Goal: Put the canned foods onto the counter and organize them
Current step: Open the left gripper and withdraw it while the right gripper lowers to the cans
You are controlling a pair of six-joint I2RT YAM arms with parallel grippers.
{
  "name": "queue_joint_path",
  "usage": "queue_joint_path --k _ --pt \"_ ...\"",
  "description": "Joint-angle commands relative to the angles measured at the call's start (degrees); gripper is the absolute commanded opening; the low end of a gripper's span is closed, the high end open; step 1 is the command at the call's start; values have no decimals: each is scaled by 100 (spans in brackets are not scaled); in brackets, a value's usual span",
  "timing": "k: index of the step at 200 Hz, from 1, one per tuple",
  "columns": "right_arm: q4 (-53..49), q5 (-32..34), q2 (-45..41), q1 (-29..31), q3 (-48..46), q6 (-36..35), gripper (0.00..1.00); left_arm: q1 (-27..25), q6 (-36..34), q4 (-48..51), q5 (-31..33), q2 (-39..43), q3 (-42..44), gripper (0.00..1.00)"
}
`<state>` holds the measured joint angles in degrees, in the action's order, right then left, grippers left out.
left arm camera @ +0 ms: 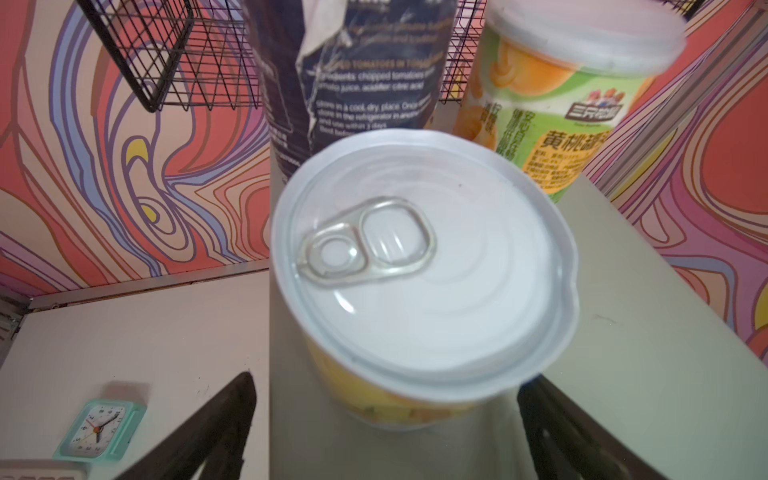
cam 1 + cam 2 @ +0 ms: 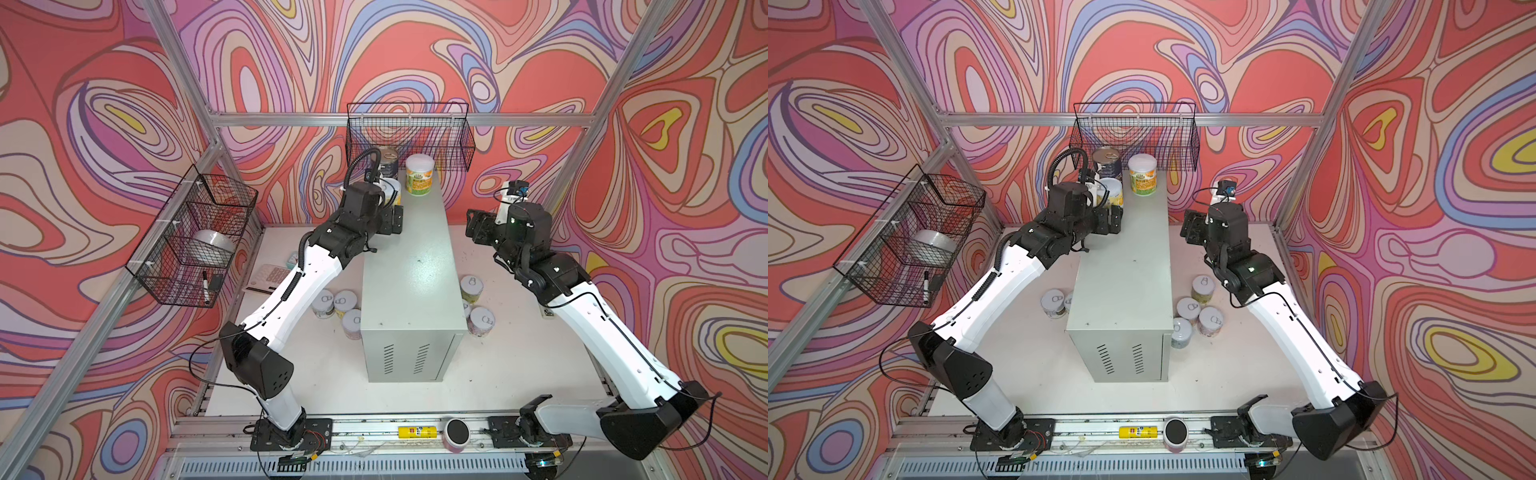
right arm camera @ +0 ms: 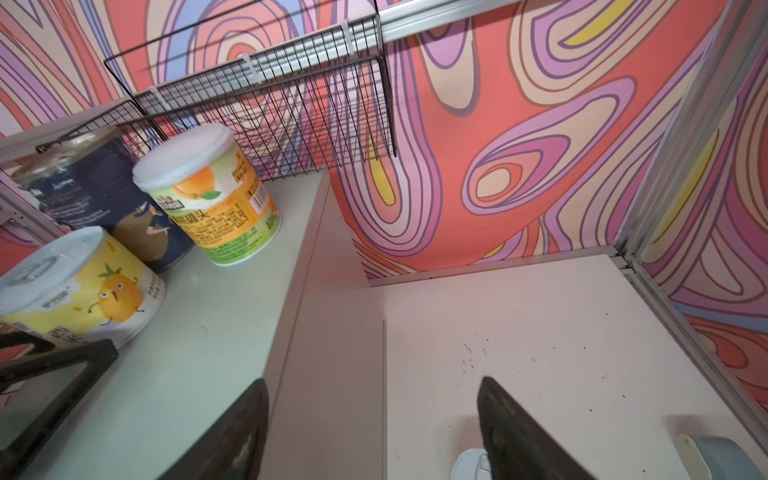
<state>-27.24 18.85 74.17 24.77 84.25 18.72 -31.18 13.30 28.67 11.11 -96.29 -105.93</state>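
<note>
Jaws gape on the left gripper [image 1: 386, 384], flanking a yellow tin [image 2: 1113, 195] on the counter [image 2: 1125, 266], upper centre, and on the empty right gripper [image 3: 372, 384]; three stand placed, about seven loose tins [image 2: 1210, 320] wait lower down

yellow can [image 3: 89, 291], dk-blue tin [image 3: 89, 195], green-orange can [image 3: 220, 208], lt-grey counter [image 2: 409, 266]

Your left gripper [image 2: 1112, 219] is hanging over the counter [image 2: 1125, 270], just beside the yellow can [image 2: 1113, 192]. Behind that can a dark-blue tin [image 2: 1106, 160] and a green-labelled can [image 2: 1143, 176] are standing upright. Your right gripper [image 2: 1190, 227] is hovering off the counter's right side, and four cans [image 2: 1188, 311] are standing on the white table [image 2: 1038, 374] at that side.
</note>
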Motion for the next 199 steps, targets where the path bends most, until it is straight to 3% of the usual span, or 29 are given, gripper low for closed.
queue_joint_path --k 1,37,52,70,84,108,121,137,199 --pt "-561 365 -292 -27 -181 -21 84 -65 -88 381 172 468 13 100" --pt "-1386 868 -720 -34 -491 176 85 -670 -604 568 811 1148 279 100" --pt "-1429 775 -1001 -34 -862 296 85 -1026 -920 334 1154 1494 582 100" --pt "-1415 582 -1205 -30 -1384 439 88 -1171 -958 231 1134 1862 904 100" --pt "-1484 497 -1232 -28 -1763 531 92 -1189 -730 254 1335 2211 1201 100" --pt "-1136 412 -1677 -30 -2719 525 93 -1188 46 966 2280 2702 1417 100" --pt "-1082 410 -1914 -34 -3043 673 93 -1184 308 1409 2235 3012 1578 100" --pt "-1317 276 -1808 -47 -3103 917 92 -1189 247 1061 1754 3679 2316 100" --pt "-634 -544 -1803 -60 -4178 1481 86 -1188 1111 1610 2234 5391 3805 98"
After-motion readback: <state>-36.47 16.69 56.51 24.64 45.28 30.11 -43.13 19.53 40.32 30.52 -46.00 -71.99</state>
